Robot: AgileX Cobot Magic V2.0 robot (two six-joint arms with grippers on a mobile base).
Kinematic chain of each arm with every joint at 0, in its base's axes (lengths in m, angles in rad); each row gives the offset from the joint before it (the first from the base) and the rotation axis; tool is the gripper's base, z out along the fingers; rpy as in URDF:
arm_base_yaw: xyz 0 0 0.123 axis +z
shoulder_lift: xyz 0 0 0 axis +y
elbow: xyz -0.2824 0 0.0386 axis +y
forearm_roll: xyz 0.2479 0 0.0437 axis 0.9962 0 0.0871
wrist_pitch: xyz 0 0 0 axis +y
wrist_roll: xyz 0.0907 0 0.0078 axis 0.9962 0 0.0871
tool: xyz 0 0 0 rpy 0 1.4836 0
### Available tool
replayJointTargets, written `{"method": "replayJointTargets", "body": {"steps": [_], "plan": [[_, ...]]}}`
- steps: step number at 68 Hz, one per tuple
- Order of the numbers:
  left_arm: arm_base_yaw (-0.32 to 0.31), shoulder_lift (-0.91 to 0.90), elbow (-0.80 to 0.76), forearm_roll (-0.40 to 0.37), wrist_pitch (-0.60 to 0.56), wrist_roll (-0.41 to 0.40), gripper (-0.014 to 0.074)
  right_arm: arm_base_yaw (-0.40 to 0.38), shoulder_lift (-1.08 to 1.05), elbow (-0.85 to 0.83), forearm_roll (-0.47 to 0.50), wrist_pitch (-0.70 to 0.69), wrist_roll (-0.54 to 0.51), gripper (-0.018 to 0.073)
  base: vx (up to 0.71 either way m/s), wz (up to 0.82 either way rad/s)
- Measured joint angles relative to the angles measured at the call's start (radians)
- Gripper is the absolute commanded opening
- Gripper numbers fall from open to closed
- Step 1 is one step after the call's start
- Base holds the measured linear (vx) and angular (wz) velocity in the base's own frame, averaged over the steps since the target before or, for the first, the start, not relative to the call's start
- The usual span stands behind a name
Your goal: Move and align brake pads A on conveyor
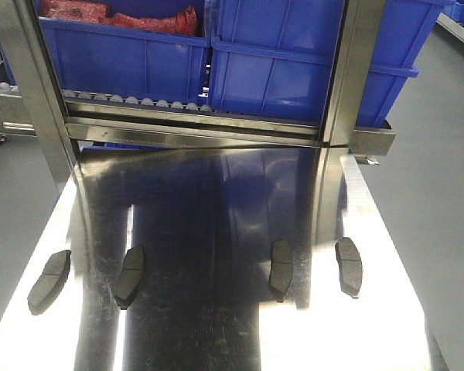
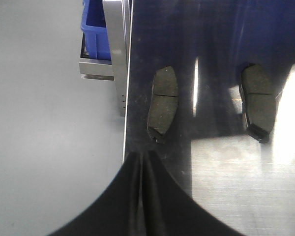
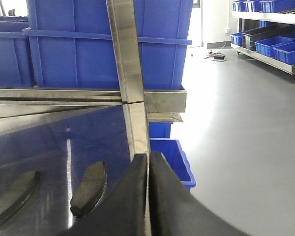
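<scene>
Left jaws, pressed together, hang well above the tabletop.

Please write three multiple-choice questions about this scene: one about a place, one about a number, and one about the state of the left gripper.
1. How do the brake pads lie?
A. in a row across the shiny steel tabletop, apart from one another
B. stacked in one pile
C. all touching one another

2. How many brake pads does the front view show?
A. two
B. six
C. four

3. What is the state of the left gripper?
A. wide open
B. shut, holding nothing
C. shut on a pad

Answers:
1 A: the front view shows them side by side, with bare steel between them.
2 C: four pads can be counted there.
3 B: in the left wrist view the gripper is closed to a thin seam with nothing in it.
</scene>
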Motion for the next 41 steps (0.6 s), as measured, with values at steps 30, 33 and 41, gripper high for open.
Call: {"method": "replayJointTargets", "body": {"steps": [30, 33, 41], "plan": [[0.0, 0.0, 0.0, -0.006, -0.001, 0.039, 0.0299, 0.0, 0.0, 0.0, 0.0, 0.0, 0.0, -0.0011, 0.0, 0.0], [0.0, 0.0, 0.0, -0.008, -0.001, 0.041, 0.0361, 0.0, 0.0, 0.0, 0.0, 0.0, 0.0, -0.0011, 0.0, 0.0], [0.0, 0.0, 0.0, -0.012, -0.001, 0.043, 0.0517, 0.0, 0.0, 0.0, 0.0, 0.0, 0.0, -0.0011, 0.0, 0.0]]}}
